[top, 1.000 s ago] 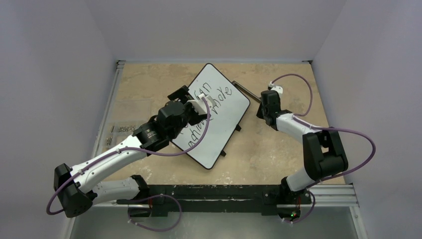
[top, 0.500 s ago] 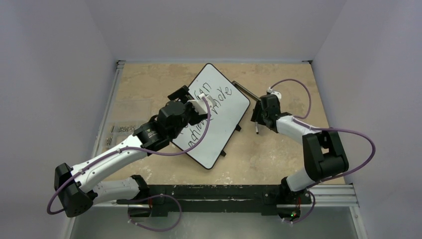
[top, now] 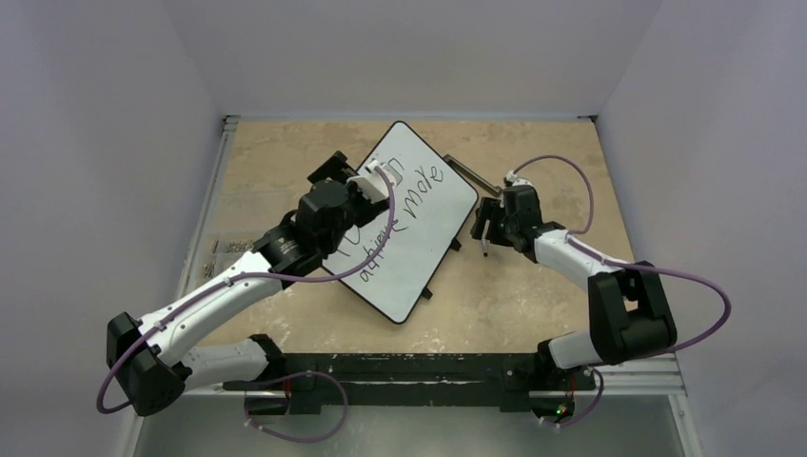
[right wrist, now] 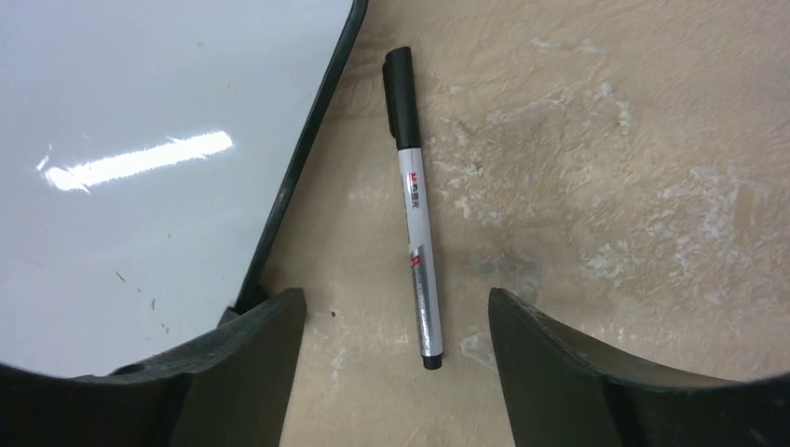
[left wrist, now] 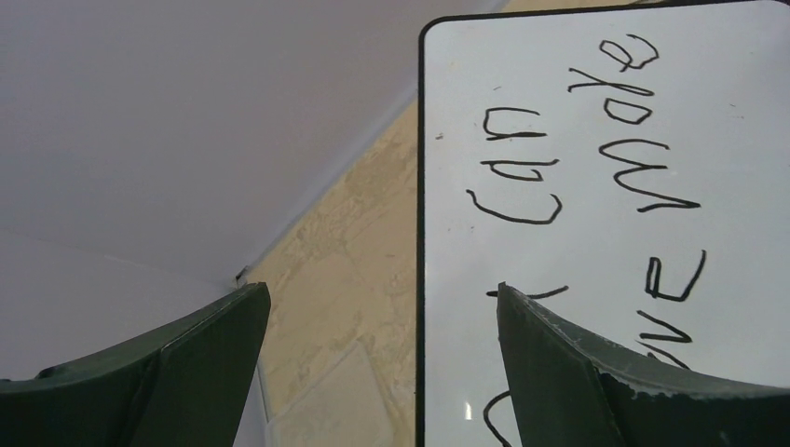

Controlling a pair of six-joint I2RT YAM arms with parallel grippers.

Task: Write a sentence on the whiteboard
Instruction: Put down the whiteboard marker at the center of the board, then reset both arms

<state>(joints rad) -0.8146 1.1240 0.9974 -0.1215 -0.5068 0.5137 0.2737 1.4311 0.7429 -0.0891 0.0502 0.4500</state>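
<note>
The whiteboard (top: 433, 224) lies tilted in the middle of the table, its black frame edge (left wrist: 420, 279) running between my left fingers. The sentence (top: 411, 190) stands on it in black marker; "can", "more" and part of a lower word (left wrist: 643, 168) show in the left wrist view, the rest is hidden by my arm. My left gripper (top: 357, 173) hovers open over the board's far-left edge (left wrist: 382, 298), holding nothing. My right gripper (top: 487, 224) stands open over the silver-and-black marker (right wrist: 415, 205), which lies free on the table (top: 486, 248) just right of the board (right wrist: 140, 140).
A thin dark stick (top: 471, 174) lies on the table behind the board's right corner. Small loose screws (top: 224, 249) sit by the left rail. Grey walls close in the table on three sides. The board's black feet (top: 455, 244) stick out along its right edge.
My right gripper has opened and let go of the marker, which now lies on the table, and has shifted left. My left arm moved toward the board's far-left edge, uncovering more lettering.
</note>
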